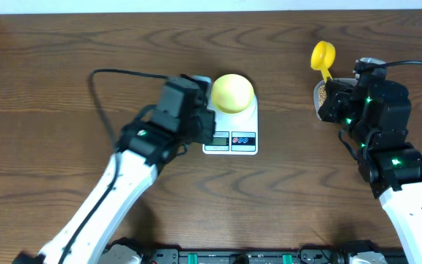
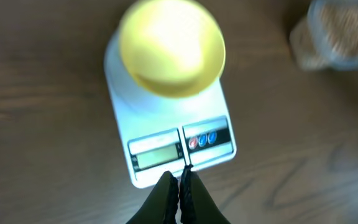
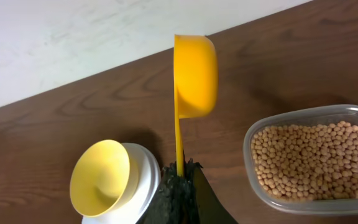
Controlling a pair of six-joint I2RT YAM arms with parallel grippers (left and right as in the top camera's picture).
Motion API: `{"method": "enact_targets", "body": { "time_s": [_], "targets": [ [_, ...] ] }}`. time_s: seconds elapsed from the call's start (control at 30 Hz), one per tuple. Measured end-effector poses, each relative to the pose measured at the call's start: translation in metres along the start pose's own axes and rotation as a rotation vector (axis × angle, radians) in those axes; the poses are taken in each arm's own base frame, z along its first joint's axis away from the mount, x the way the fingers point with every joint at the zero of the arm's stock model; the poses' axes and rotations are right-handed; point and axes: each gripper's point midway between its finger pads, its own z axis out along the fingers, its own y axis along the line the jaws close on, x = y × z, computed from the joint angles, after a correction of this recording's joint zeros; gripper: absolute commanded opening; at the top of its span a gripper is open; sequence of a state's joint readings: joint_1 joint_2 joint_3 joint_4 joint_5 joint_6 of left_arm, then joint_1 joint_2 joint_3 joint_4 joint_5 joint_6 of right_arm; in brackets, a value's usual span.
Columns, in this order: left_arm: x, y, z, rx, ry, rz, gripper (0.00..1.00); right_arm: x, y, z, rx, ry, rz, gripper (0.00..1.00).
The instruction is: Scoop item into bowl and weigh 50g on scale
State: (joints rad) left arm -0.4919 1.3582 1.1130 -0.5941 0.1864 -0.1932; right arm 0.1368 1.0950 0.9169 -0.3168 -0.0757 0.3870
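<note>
The pale yellow bowl (image 1: 232,92) (image 2: 171,48) (image 3: 101,177) stands on the white scale (image 1: 230,139) (image 2: 166,152) (image 3: 146,180), and I see nothing inside it. My left gripper (image 1: 209,130) (image 2: 180,177) is shut and holds nothing, its tips in the air well above the scale. My right gripper (image 1: 333,84) (image 3: 180,171) is shut on the handle of a bright yellow scoop (image 1: 322,55) (image 3: 194,74), held up beside the beans (image 3: 309,158). The beans fill a clear tub (image 1: 319,95) (image 3: 253,186) that the right arm partly hides from overhead.
The tub shows blurred at the upper right of the left wrist view (image 2: 337,31). A pale wall (image 3: 73,37) runs behind the table's far edge. A black cable (image 1: 105,95) loops over the wood left of the left arm.
</note>
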Motion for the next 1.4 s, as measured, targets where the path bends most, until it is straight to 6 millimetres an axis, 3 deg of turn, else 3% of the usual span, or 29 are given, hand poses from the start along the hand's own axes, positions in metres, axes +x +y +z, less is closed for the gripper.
{"method": "enact_targets", "body": {
  "time_s": [0.17, 0.37, 0.67, 1.0, 1.4],
  "targets": [
    [0.023, -0.012, 0.039, 0.009, 0.116, 0.124, 0.08, 0.000, 0.000, 0.000, 0.000, 0.000, 0.000, 0.01],
    [0.034, -0.031, 0.080, 0.043, 0.155, 0.237, 0.07, 0.000, 0.000, 0.000, 0.001, 0.001, 0.000, 0.01],
    [0.066, -0.021, 0.124, 0.024, 0.277, 0.265, 0.08, 0.004, -0.001, 0.000, 0.006, 0.014, 0.001, 0.01],
    [0.070, -0.017, 0.144, 0.010, 0.280, 0.280, 0.08, 0.004, -0.001, 0.000, 0.006, 0.014, 0.001, 0.01],
    [0.061, -0.013, 0.147, -0.027, 0.241, 0.290, 0.07, 0.004, -0.002, 0.000, 0.006, 0.015, 0.001, 0.01]
  ]
}}
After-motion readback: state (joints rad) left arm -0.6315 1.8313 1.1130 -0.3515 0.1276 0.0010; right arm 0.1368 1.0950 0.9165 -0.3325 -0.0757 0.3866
